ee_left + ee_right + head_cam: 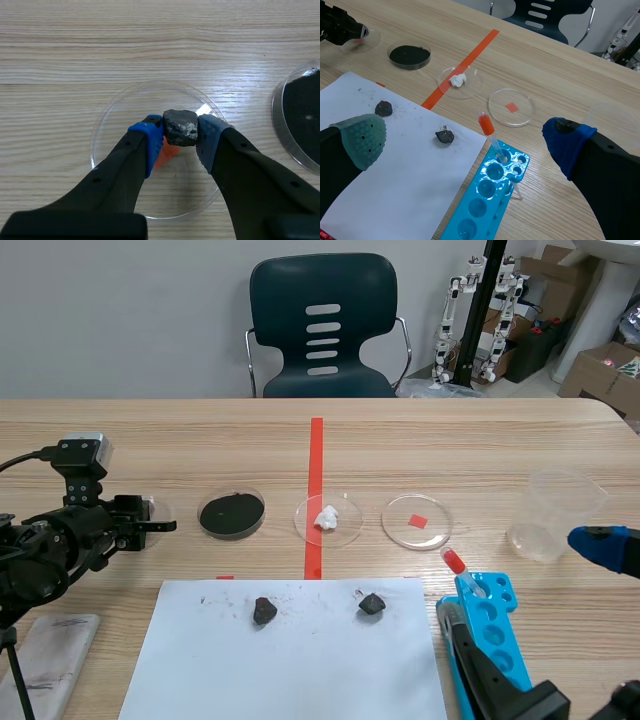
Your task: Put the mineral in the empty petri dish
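Observation:
My left gripper (180, 136) is shut on a dark grey mineral (180, 127), held just over an empty clear petri dish (107, 135) with an orange-red mark under it. In the scene view that gripper (152, 525) sits at the table's far left, over the faint dish. Two more dark minerals (264, 611) (371, 604) lie on a white paper sheet (300, 670). My right gripper (465, 141) hangs open above the table's right front, holding nothing; its blue fingertip (600, 545) shows in the scene view.
In a row from left stand a dish of black powder (231, 514), a dish with a white lump (328, 519) and a clear dish (417, 521) over a red mark. A plastic cup (555, 512) and a blue rack (487, 612) with a red-tipped pipette (453, 561) stand right.

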Robot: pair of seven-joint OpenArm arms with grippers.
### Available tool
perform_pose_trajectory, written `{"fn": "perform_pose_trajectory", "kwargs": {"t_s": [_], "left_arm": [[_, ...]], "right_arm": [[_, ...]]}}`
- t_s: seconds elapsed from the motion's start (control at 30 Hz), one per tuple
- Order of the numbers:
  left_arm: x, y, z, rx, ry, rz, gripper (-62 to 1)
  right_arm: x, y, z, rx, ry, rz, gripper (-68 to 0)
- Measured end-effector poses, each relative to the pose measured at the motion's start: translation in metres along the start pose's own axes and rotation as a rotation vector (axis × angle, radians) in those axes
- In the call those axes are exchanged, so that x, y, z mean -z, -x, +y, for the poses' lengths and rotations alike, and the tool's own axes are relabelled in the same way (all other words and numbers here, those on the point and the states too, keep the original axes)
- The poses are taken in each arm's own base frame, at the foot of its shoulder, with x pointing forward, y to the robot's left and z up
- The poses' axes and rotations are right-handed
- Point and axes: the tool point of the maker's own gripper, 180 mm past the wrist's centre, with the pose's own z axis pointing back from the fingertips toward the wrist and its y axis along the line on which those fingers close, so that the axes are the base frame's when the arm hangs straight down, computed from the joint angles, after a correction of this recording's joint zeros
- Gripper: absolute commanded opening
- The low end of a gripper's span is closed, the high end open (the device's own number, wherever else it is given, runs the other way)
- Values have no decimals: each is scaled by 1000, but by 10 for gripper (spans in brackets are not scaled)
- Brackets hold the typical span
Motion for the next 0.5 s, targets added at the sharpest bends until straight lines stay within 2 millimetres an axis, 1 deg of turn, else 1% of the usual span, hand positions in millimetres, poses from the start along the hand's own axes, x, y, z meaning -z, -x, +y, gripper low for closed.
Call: {"fn": "perform_pose_trajectory", "kwargs": {"t_s": [0.13, 0.5], "left_arm": [[1, -5, 0, 0, 0, -8, -543], [1, -3, 1, 1, -8, 3, -543]], "right_arm": [[0, 0, 0, 0, 0, 0, 4], [0, 0, 0, 0, 0, 0, 4]]}}
